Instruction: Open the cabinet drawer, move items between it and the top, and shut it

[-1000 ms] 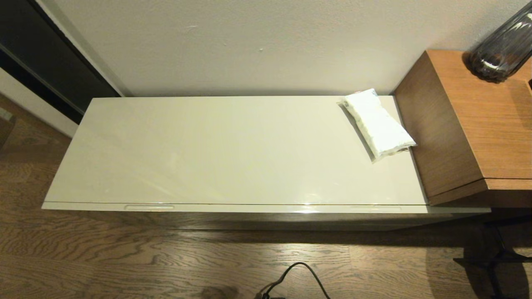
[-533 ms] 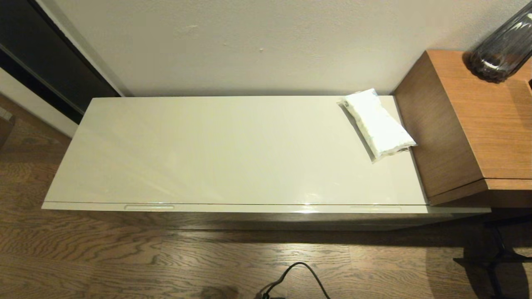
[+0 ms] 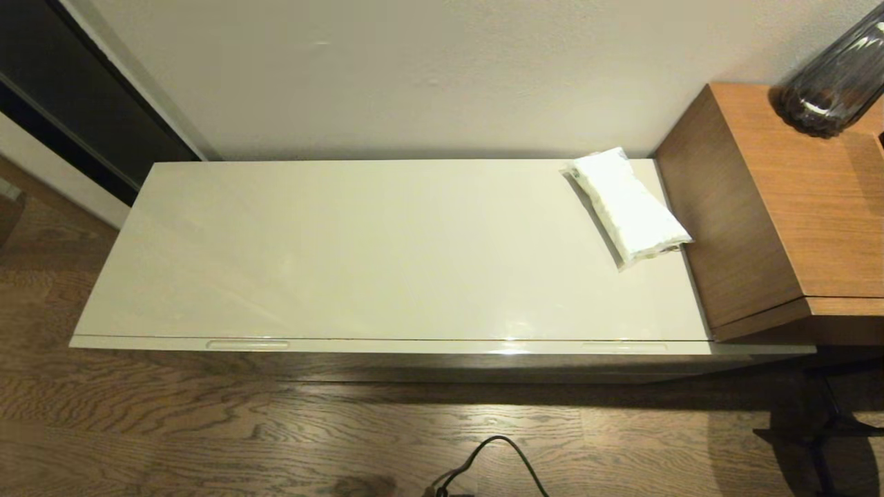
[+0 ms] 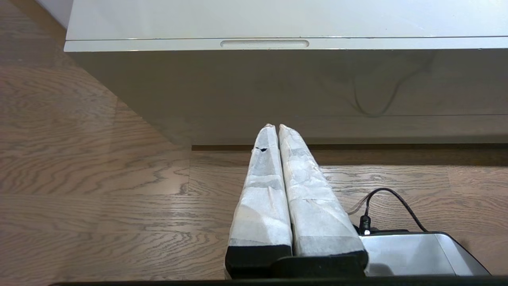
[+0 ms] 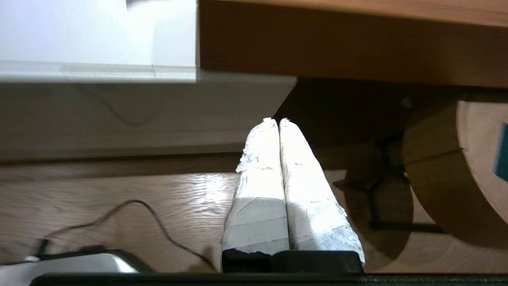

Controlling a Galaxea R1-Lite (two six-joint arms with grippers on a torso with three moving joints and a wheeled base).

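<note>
Drawer (image 3: 442, 346), wide glossy cream-white cabinet front w/ slim recessed slots, sits fully closed under long glossy cream top (image 3: 387, 248). Soft white pack (image 3: 627, 205) lies at top's right end, beside orange-brown wooden unit (image 3: 780, 200). Left gripper (image 4: 274, 126) & right gripper (image 5: 274, 119): jaws pressed together, empty, low over wood floor (image 3: 207, 428).

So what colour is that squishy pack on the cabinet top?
White; the soft pack shows best in the head view.
</note>
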